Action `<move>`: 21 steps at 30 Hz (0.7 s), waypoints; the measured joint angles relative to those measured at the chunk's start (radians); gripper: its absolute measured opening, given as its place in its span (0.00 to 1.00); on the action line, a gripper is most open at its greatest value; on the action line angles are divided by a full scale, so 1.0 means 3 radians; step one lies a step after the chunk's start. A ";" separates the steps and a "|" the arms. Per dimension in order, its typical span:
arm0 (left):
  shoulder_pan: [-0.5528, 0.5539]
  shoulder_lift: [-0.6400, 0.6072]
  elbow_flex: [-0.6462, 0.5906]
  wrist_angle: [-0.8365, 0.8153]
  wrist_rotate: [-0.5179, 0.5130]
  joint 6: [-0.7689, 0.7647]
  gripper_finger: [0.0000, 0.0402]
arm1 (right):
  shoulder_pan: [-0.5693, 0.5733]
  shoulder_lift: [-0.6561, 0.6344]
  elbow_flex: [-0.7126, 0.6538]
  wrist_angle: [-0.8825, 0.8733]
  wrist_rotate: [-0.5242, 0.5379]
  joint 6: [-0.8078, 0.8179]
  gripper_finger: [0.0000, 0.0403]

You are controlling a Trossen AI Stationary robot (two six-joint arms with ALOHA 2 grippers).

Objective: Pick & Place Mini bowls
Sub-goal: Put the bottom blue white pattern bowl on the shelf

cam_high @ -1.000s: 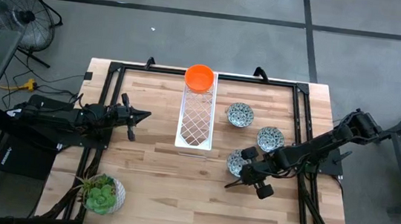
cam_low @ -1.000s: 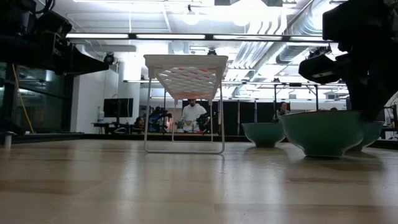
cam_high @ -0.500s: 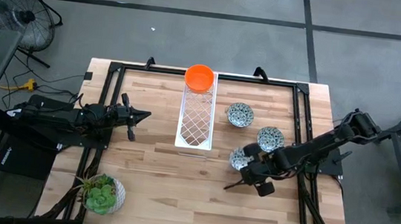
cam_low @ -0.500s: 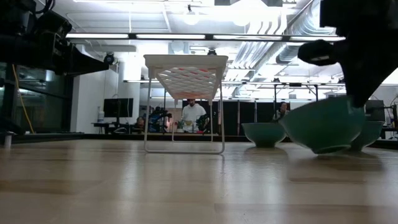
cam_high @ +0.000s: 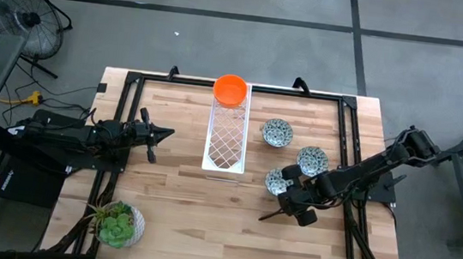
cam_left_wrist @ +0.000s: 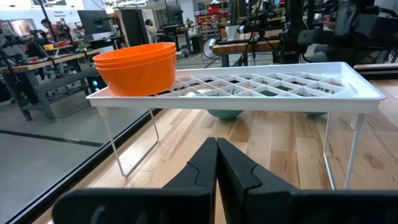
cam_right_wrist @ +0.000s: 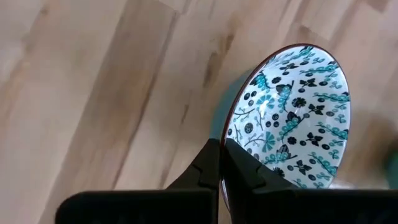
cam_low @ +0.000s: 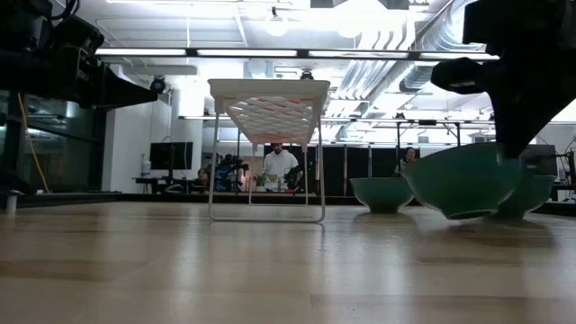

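Note:
Two stacked orange mini bowls (cam_high: pixel 230 89) (cam_left_wrist: pixel 140 65) sit on the far end of a white lattice rack (cam_high: pixel 226 138) (cam_left_wrist: pixel 261 90). Two blue-and-white patterned mini bowls (cam_high: pixel 277 133) (cam_high: pixel 312 160) rest on the table to the right of the rack. A third patterned bowl (cam_high: pixel 276 182) (cam_right_wrist: pixel 289 118) (cam_low: pixel 463 184) is tilted, with my right gripper (cam_high: pixel 287 196) (cam_right_wrist: pixel 222 168) shut on it. At the table's left, my left gripper (cam_high: pixel 157 139) (cam_left_wrist: pixel 216 168) hangs level, shut and empty, pointing at the rack. My right gripper pinches the patterned bowl's rim (cam_right_wrist: pixel 225 142) on its near side, one finger inside the bowl and one outside. The fingers come steeply from above. The bowl is tilted, its gripped side raised (cam_low: pixel 513 153); whether its foot still touches the table I cannot tell.
A round pot with a green plant (cam_high: pixel 118 224) stands at the near left corner. Black frame rails (cam_high: pixel 347 133) run along the table's sides. Bare wood (cam_high: pixel 205 213) lies between the rack and the near edge.
My right gripper has risen slightly and tipped, staying shut on the rim. The patterned bowl, which sat flat on the table, now stands tilted with its gripped side raised.

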 joint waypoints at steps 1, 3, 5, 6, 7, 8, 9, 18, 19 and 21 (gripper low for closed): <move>0.0000 -0.0001 0.0000 -0.0001 0.0001 -0.0001 0.00 | 0.0000 0.0000 0.0000 0.0005 0.0017 0.0001 0.00; -0.0001 -0.0001 0.0000 0.0000 0.0001 0.0000 0.00 | 0.0001 0.0000 0.0000 0.0010 0.0038 0.0010 0.00; 0.0000 -0.0001 0.0000 -0.0001 0.0001 -0.0001 0.00 | 0.0003 0.0000 0.0000 0.0014 0.0085 0.0002 0.00; 0.0001 -0.0001 0.0000 0.0000 0.0001 -0.0001 0.00 | 0.0003 0.0000 0.0000 0.0017 0.0100 -0.0002 0.00; 0.0001 -0.0001 0.0000 0.0000 0.0000 0.0000 0.00 | 0.0003 0.0000 0.0001 0.0017 0.0111 -0.0003 0.00; -0.0001 -0.0001 0.0000 0.0000 0.0001 -0.0001 0.00 | 0.0003 0.0000 0.0001 0.0017 0.0119 -0.0012 0.00; 0.0001 0.0000 0.0000 -0.0001 0.0000 -0.0001 0.00 | 0.0003 0.0000 0.0001 0.0017 0.0126 -0.0026 0.00; 0.0001 0.0000 0.0000 0.0000 0.0000 -0.0001 0.00 | 0.0022 0.0000 0.0219 -0.0230 0.0380 -0.0055 0.00; 0.0000 -0.0001 0.0000 -0.0001 0.0001 -0.0001 0.00 | 0.0032 0.0000 0.0268 -0.0298 0.0418 -0.0057 0.00; -0.0001 -0.0001 0.0000 -0.0001 0.0001 0.0000 0.00 | 0.0041 -0.0001 0.0361 -0.0432 0.0486 -0.0061 0.00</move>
